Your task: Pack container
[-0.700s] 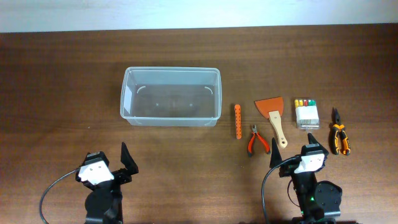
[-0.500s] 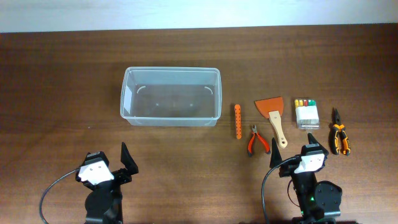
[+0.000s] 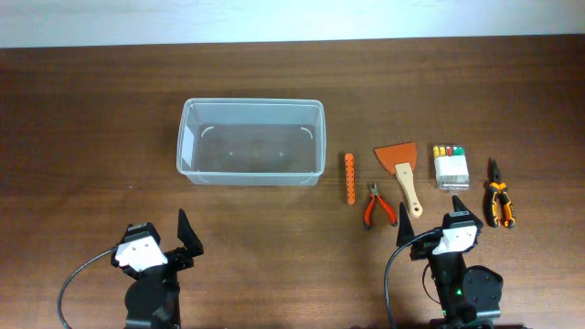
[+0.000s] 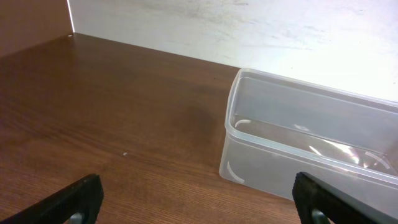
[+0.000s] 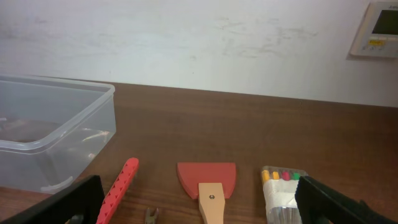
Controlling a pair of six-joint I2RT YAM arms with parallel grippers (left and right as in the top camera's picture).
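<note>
The clear plastic container (image 3: 251, 141) stands empty at the table's middle; it also shows in the left wrist view (image 4: 311, 140) and at the left of the right wrist view (image 5: 50, 134). To its right lie an orange toothed strip (image 3: 350, 178), red-handled cutters (image 3: 377, 205), an orange scraper with a wooden handle (image 3: 402, 166), a small clear box of coloured pieces (image 3: 449, 166) and orange-black pliers (image 3: 498, 196). My left gripper (image 3: 187, 233) is open and empty near the front left. My right gripper (image 3: 430, 212) is open and empty, just in front of the scraper's handle.
The dark wooden table (image 3: 91, 119) runs back to a white wall (image 5: 205, 43). A wall control panel (image 5: 378, 28) shows at the upper right of the right wrist view.
</note>
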